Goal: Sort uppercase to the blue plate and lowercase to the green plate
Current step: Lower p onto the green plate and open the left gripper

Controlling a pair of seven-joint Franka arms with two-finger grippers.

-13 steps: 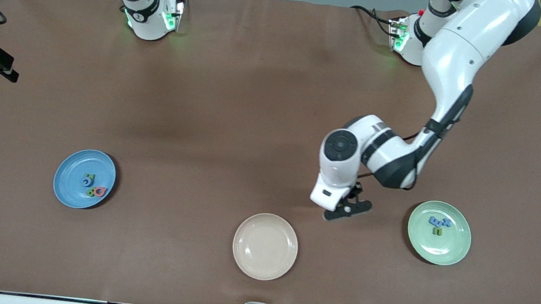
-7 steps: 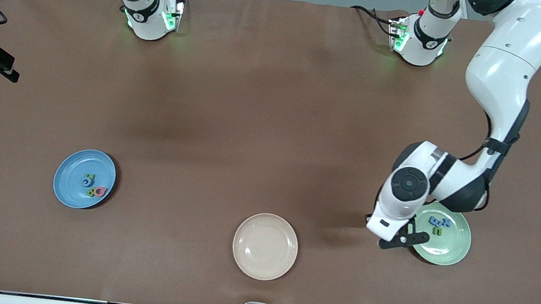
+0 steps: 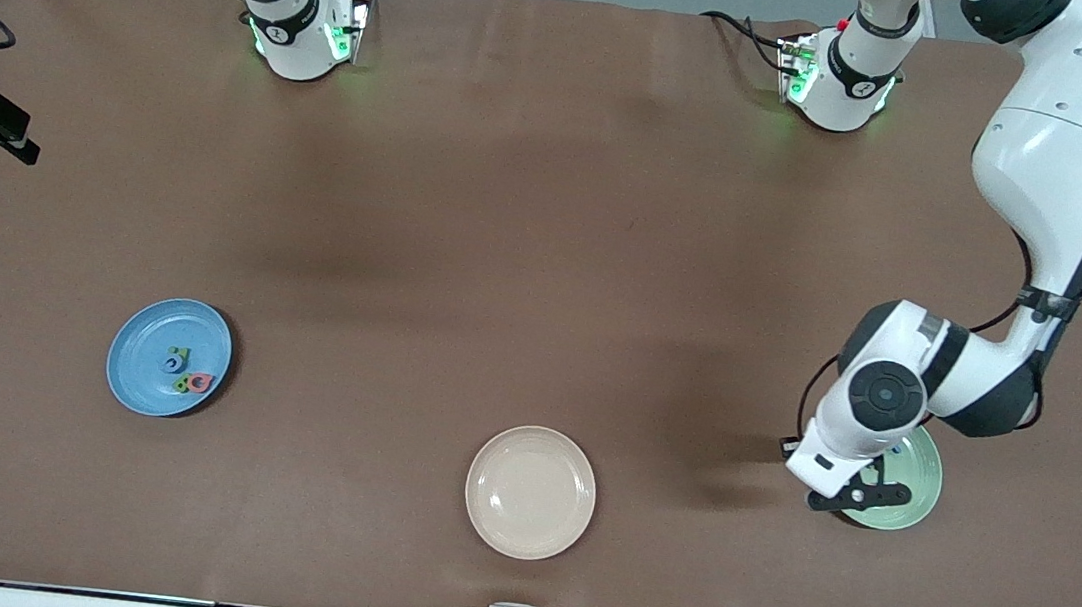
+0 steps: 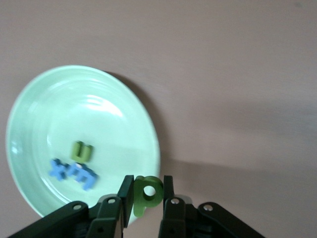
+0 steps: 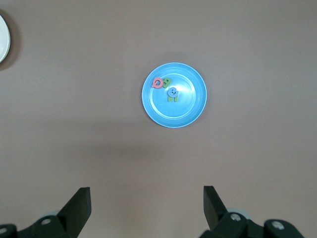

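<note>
The left gripper (image 4: 144, 194) hangs over the rim of the round pale mint-green plate (image 4: 34, 119), clenched on a small green foam letter "p" (image 4: 144, 192). Three small foam pieces lie in that plate: two blue (image 4: 74, 172), one green (image 4: 81, 150). The right gripper (image 5: 147, 208), fingers spread wide, waits high above the round mid-blue plate (image 5: 188, 106) holding four foam letters (image 5: 166, 88). A round cream plate (image 3: 526, 533) sits on the brown counter (image 3: 507, 240).

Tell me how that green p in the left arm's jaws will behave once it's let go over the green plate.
The green p looks like thin foam, so probably very light and slightly squashy between the left gripper jaws. Flat-cut, it should land without rolling, though it might bounce or cling briefly. The green plate has a raised rim, likely keeping it in.
</note>
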